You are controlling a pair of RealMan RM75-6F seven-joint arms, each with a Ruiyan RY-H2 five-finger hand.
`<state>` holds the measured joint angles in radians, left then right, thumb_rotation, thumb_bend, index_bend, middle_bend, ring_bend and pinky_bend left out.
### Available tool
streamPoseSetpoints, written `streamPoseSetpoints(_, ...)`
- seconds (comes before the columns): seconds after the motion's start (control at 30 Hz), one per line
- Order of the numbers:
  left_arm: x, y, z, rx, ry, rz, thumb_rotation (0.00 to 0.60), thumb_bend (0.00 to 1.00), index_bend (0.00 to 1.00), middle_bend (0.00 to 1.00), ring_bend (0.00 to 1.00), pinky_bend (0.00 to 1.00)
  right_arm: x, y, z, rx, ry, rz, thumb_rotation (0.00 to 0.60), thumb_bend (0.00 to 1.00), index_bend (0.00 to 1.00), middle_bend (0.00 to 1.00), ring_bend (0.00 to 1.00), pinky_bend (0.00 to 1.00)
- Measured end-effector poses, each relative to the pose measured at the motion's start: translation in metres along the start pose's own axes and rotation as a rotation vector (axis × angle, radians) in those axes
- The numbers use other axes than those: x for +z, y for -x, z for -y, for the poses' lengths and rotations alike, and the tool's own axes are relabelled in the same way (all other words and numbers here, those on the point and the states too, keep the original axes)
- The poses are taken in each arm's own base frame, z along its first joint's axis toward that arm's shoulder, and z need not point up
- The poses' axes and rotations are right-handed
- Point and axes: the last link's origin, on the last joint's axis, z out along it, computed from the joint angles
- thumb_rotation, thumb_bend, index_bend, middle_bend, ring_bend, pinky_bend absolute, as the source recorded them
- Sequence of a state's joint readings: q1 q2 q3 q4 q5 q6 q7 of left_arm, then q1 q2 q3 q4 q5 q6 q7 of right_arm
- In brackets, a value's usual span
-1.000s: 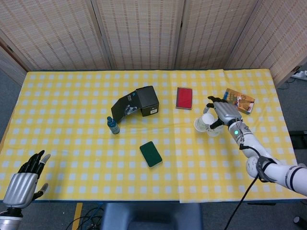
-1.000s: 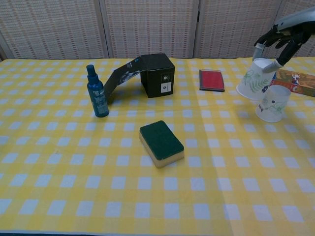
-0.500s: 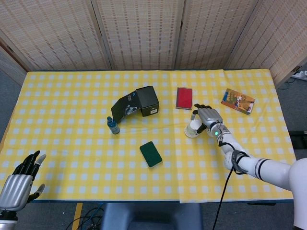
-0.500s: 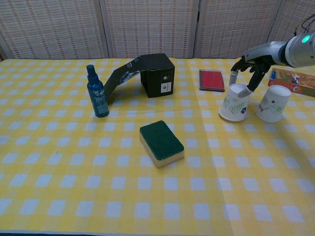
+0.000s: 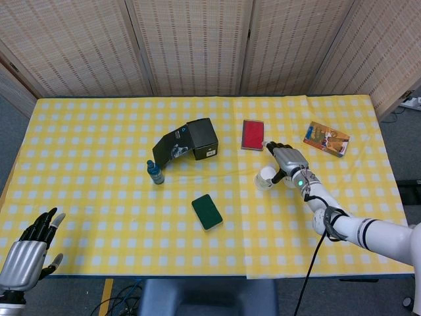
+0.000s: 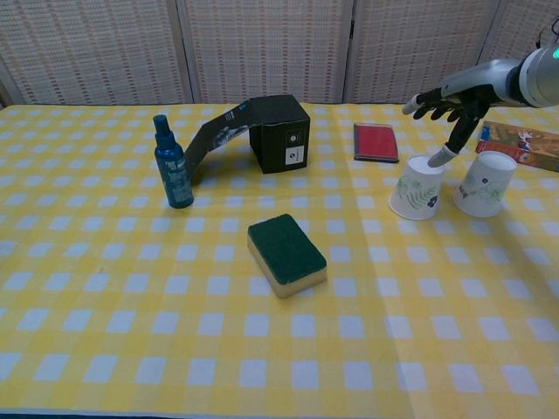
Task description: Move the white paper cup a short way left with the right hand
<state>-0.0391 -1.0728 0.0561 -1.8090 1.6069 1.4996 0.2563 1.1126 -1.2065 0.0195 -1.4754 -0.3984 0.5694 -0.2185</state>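
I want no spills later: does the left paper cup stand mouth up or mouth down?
Mouth down. The left paper cup rests on its wide rim, its narrow base on top, where a fingertip of the right hand touches it.

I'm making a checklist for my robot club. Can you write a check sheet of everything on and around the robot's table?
Surface: yellow checked cloth, flat.
Job's things: white paper cup upside down, beside a second cup, apart.
Clutter: blue spray bottle; black box, flap open; green sponge; red booklet; printed packet.
Hands: right hand fingers spread, one fingertip at the cup's top; left hand open, off the table.
Cables: black cable along right arm.
Surroundings: woven screens.
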Motion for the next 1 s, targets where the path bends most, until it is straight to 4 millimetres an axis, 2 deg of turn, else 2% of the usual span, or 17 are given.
streamPoseSetpoints(0.17, 0.001, 0.004, -0.003, 0.013, 0.009, 0.009, 0.600, 0.32, 0.01, 0.00, 0.00, 0.23, -0.018, -0.013, -0.003, 0.031, -0.016, -0.013, 0.600, 0.19, 0.00, 0.00, 0.00, 0.00)
streamPoseSetpoints(0.27, 0.003, 0.008, -0.004, 0.018, 0.008, 0.026, 0.600, 0.32, 0.01, 0.00, 0.00, 0.23, -0.037, -0.024, -0.004, 0.060, -0.039, -0.029, 0.600, 0.18, 0.00, 0.00, 0.00, 0.00)
streamPoseSetpoints(0.4, 0.006, 0.012, -0.004, 0.033, 0.000, 0.036, 0.600, 0.32, 0.01, 0.00, 0.00, 0.23, -0.081, -0.036, -0.014, 0.075, -0.071, -0.077, 0.600, 0.18, 0.00, 0.00, 0.00, 0.00)
streamPoseSetpoints(0.57, 0.011, 0.014, -0.005, 0.042, -0.018, 0.041, 0.600, 0.32, 0.01, 0.00, 0.00, 0.23, -0.132, -0.032, -0.040, 0.049, -0.099, -0.178, 0.600, 0.18, 0.00, 0.00, 0.00, 0.00)
streamPoseSetpoints(0.67, 0.014, 0.014, -0.004, 0.046, -0.032, 0.038, 0.600, 0.32, 0.01, 0.00, 0.00, 0.23, -0.161, -0.021, -0.067, 0.017, -0.112, -0.262, 0.600, 0.18, 0.00, 0.00, 0.00, 0.00)
streamPoseSetpoints(0.83, 0.018, 0.014, -0.005, 0.041, -0.027, 0.038, 0.600, 0.32, 0.01, 0.00, 0.00, 0.23, -0.214, 0.017, -0.120, -0.004, -0.121, -0.385, 0.600, 0.18, 0.00, 0.00, 0.00, 0.00)
streamPoseSetpoints(0.9, 0.018, 0.014, -0.005, 0.040, -0.020, 0.038, 0.600, 0.32, 0.01, 0.00, 0.00, 0.23, -0.229, 0.036, -0.141, -0.018, -0.103, -0.413, 0.600, 0.18, 0.00, 0.00, 0.00, 0.00)
streamPoseSetpoints(1.0, 0.017, 0.014, -0.005, 0.037, -0.017, 0.037, 0.600, 0.32, 0.01, 0.00, 0.00, 0.23, -0.236, 0.064, -0.163, -0.049, -0.084, -0.444, 0.600, 0.18, 0.00, 0.00, 0.00, 0.00)
